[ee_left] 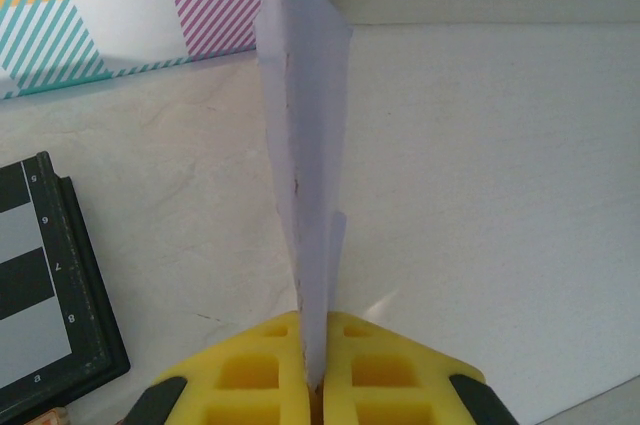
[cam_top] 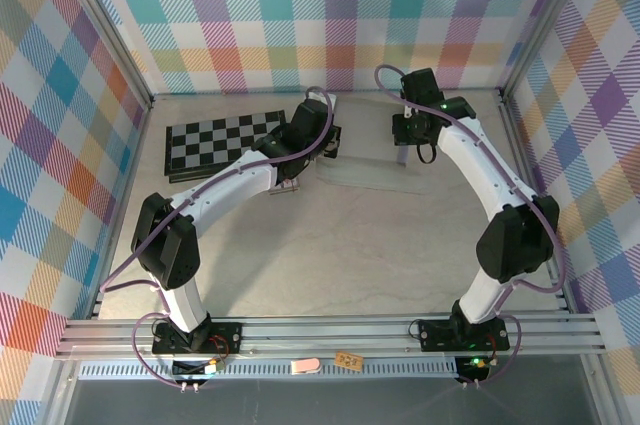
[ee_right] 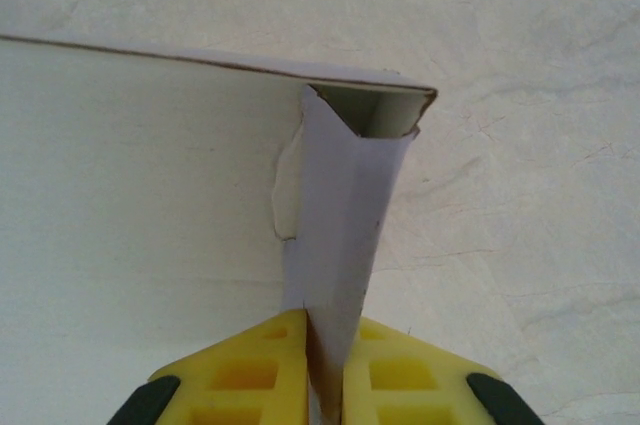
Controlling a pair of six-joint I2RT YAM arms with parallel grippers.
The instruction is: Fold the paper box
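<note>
The paper box (cam_top: 372,173) lies mostly flat on the desk (cam_top: 300,255), cream side up, stretched between the two sets of fingers. The left fingers (ee_left: 315,370) are pressed together on a lavender flap (ee_left: 305,135) that stands on edge and runs straight ahead of their tips. The cream panel (ee_left: 480,195) spreads out to their right. The checkerboard (ee_left: 40,285) sits to their left, apart from the card.

The right fingers (ee_right: 325,360) pinch a doubled-over flap (ee_right: 345,205) at the other end of the sheet. Ahead of their tips this flap opens into a small hollow corner where it meets the box's edge. The cream panel lies to their left in the wrist view and bare desk to their right.

The step in hand looks like raising the end walls: both flaps are lifted off the flat sheet, but no wall is locked yet, so the fold seems early to midway. Next, each pinched flap probably needs turning inward over its crease while the opposite fingers keep the sheet from sliding. Only then should one side let go to press a tab home. Thin card may buckle or spring back if pulled rather than rolled along the score.
</note>
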